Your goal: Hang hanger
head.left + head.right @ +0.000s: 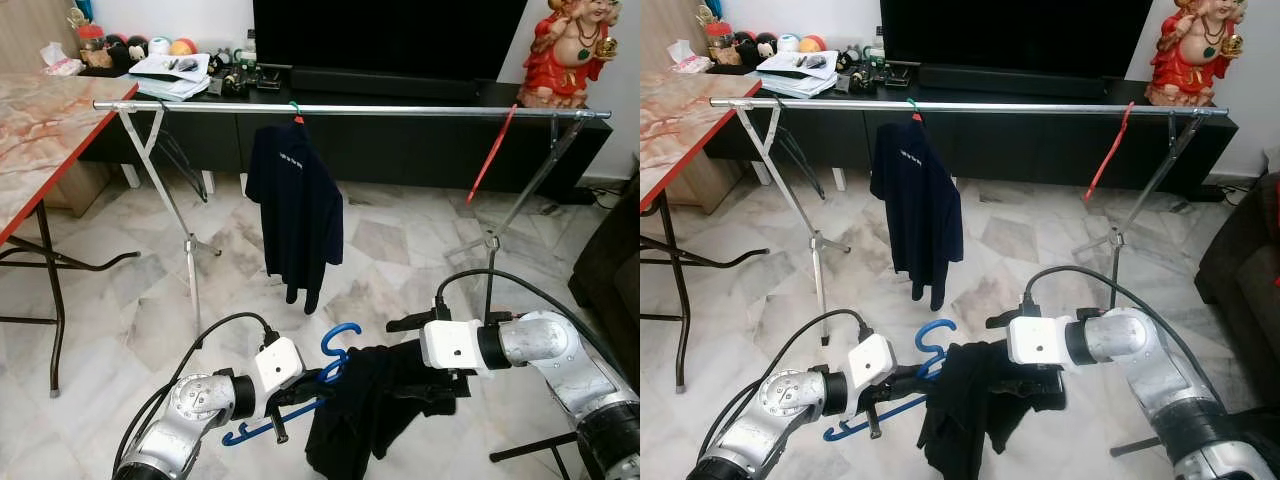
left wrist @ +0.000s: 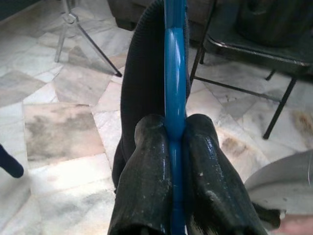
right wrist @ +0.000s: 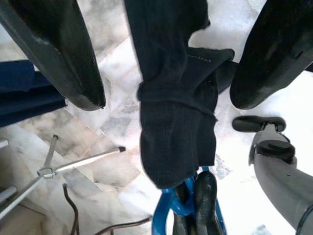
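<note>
A blue hanger (image 1: 340, 345) is held low over the floor, my left gripper (image 1: 322, 380) shut on its neck below the hook. The left wrist view shows the pads (image 2: 151, 161) pinching the blue bar (image 2: 174, 73). A dark garment (image 1: 370, 400) is draped over the hanger and hangs down. My right gripper (image 1: 1015, 360) is open, its fingers (image 3: 73, 63) wide on either side of the garment (image 3: 176, 132). The metal rail (image 1: 400, 110) of the clothes rack runs across in front, above both grippers.
A navy shirt (image 1: 295, 200) hangs on the rail left of centre and an empty red hanger (image 1: 492, 155) hangs towards its right end. A marble-topped table (image 1: 40, 130) stands at the left, a dark sofa (image 1: 610, 270) at the right, a TV cabinet (image 1: 400, 140) behind.
</note>
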You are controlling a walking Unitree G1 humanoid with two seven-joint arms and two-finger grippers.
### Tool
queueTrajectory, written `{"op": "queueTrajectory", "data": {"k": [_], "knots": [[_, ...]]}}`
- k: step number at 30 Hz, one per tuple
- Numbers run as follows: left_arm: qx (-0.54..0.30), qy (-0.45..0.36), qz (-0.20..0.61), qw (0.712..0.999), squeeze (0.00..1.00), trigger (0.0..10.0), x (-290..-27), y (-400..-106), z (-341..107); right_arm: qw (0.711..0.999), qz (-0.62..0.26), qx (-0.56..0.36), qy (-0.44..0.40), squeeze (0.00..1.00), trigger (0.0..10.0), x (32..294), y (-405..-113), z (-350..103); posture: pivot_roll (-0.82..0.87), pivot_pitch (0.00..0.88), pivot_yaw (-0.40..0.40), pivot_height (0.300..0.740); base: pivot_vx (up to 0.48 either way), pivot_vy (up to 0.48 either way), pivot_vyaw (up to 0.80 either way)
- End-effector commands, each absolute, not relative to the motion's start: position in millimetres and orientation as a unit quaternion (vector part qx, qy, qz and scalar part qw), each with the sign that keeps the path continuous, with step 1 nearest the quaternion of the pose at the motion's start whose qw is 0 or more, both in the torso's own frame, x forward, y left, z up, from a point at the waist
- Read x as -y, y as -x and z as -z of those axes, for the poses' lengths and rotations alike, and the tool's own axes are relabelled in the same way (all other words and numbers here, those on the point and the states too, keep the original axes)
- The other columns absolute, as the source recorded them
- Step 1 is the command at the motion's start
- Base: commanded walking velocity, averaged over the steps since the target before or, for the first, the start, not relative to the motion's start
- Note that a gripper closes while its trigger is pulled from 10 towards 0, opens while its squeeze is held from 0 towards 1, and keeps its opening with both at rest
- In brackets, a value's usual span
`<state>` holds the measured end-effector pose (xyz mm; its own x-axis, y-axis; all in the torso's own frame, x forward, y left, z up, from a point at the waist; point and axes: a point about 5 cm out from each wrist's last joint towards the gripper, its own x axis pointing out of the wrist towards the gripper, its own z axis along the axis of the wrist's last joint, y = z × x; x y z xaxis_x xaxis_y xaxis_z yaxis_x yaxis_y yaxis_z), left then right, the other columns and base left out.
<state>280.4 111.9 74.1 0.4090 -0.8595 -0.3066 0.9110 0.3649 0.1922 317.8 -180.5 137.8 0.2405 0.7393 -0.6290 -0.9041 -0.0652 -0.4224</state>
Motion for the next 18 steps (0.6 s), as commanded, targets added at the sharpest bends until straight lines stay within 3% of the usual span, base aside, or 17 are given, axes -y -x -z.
{"op": "queueTrajectory", "data": {"k": [1,6,18], "knots": [[-0.040,-0.188,0.558,0.808,0.00,10.0,-103,-282,-87,0.664,-0.620,-0.101,0.406,0.00,10.0,178,-318,-137,-0.06,0.059,-0.045,0.740,0.000,0.000,0.00],[-0.032,-0.196,0.572,0.796,0.00,10.0,-98,-280,-88,0.644,-0.642,-0.109,0.401,0.00,10.0,174,-316,-129,-0.06,0.046,-0.047,0.740,0.000,0.000,0.00],[-0.014,-0.217,0.586,0.781,0.00,10.0,-90,-280,-93,0.634,-0.649,-0.139,0.397,0.00,10.0,171,-314,-111,-0.05,0.021,-0.048,0.740,0.000,0.000,0.00]]}}
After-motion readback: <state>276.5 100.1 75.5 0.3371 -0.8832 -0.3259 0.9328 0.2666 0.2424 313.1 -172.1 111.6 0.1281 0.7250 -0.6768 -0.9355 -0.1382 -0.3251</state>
